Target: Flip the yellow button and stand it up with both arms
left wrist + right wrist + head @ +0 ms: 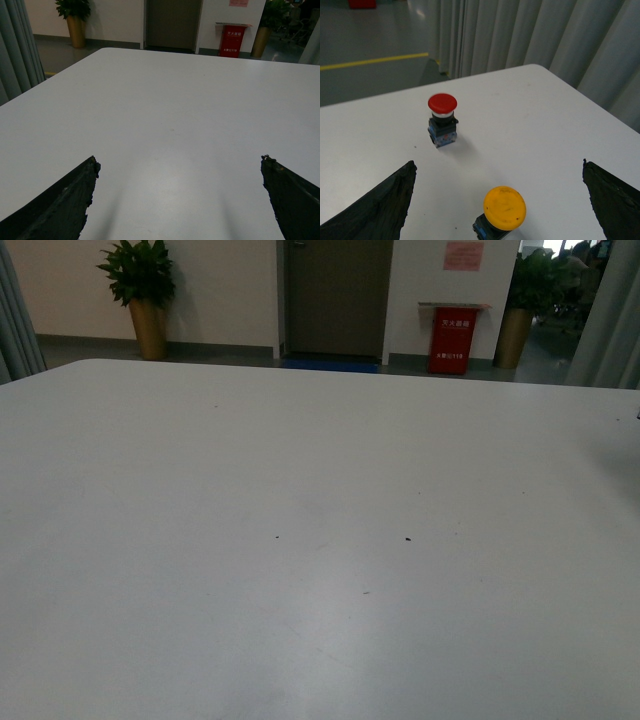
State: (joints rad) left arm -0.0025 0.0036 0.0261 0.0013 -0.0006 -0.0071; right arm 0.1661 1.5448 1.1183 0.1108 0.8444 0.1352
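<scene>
Nothing of the task in the front view: only bare white counter (320, 540), matte and lightly specked, with neither arm showing.

Found in the right wrist view alone: yellow button (504, 209) on the counter near a rounded corner by grey curtains (530, 35), between the wide-spread fingers (375, 205) of the right gripper (500, 200), touched by neither. Cap facing the camera, blue-grey block partly hidden beneath it; lying tilted or upright, hard to tell from here. Well apart from it, a red button (442, 120) standing upright on its own block.

Left gripper (180, 200) likewise spread wide over empty counter, holding nothing.

Probably light and rigid: hard plastic throughout, no give, little risk of breakage. Smooth domed cap likely slippery and prone to roll on its round edge; boxy contact block flat-sided and better for a pinch. Best taken by the block's flat faces or the black neck, the second gripper steadying the cap during the turn. Small footprint, top-heavy cap, so likely tippy when set down.
</scene>
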